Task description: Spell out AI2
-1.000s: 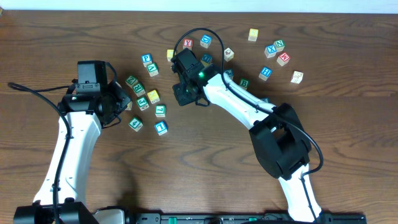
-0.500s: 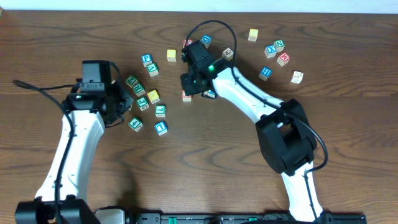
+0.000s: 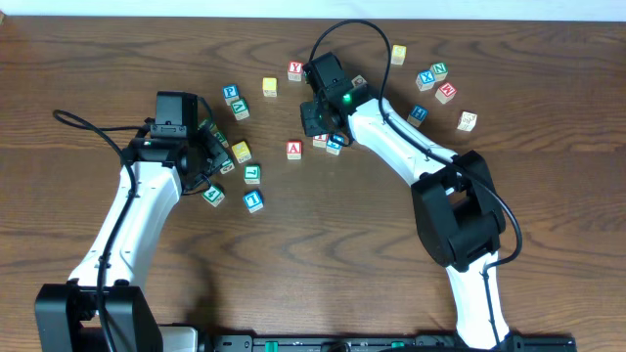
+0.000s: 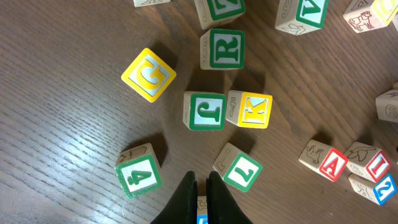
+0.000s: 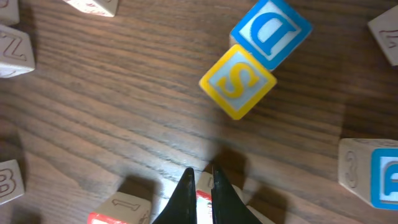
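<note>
**Fingers pinched shut, both empty**

My left fingers (image 4: 185, 196) and right fingers (image 5: 185, 190) are closed on nothing. A cube (image 4: 333, 165), I cube (image 4: 376, 165) and 2 cube (image 4: 384, 188) lie close together on the table (image 3: 293, 254), near my right fingers.

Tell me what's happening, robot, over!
Left gripper shut, right gripper shut. A cube, I cube, 2 cube grouped together, row uneven. Other cubes crowd nearby.

Left wrist view: A cube (image 4: 333, 165) reads red A, I cube (image 4: 376, 167) red I, 2 cube (image 4: 384, 188) blue 2; G cube (image 4: 148, 74) and K cube (image 4: 250, 110) yellow, R cube (image 4: 226, 50) and 4 cube (image 4: 138, 175) green. Right wrist view: S cube (image 5: 237, 81) yellow S, D cube (image 5: 271, 32) blue D. Overhead: 1 cube (image 3: 253, 200) blue 1, Y cube (image 3: 295, 70) red Y.
</note>
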Robot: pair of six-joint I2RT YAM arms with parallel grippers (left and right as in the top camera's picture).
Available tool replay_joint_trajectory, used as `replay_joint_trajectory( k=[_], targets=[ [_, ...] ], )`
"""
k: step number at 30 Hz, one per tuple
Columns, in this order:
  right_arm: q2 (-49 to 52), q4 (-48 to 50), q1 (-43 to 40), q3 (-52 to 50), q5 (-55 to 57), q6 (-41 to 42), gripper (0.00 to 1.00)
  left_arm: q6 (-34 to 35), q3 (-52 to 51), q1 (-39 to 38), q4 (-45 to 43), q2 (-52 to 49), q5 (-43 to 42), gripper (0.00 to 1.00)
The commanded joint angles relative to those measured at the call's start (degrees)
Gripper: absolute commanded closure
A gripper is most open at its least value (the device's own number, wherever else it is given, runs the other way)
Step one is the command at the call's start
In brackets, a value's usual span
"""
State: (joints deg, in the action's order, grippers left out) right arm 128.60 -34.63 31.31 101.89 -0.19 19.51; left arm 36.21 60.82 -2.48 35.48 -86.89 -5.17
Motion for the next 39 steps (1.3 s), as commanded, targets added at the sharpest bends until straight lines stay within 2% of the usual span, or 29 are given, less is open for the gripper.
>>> replay_joint_trajectory(
  k=[1,39],
  targets=[
    [-0.5,0.2,-0.7,-0.3,1.6,0.2,0.95,0.5,-0.6,-0.2,-0.2,0.0,0.9,0.92],
    [1.8,-4.8,2.4,-0.4,-0.6,0.4,0.99,0.5,-0.6,-0.2,0.0,0.0,0.9,0.93]
  ],
)
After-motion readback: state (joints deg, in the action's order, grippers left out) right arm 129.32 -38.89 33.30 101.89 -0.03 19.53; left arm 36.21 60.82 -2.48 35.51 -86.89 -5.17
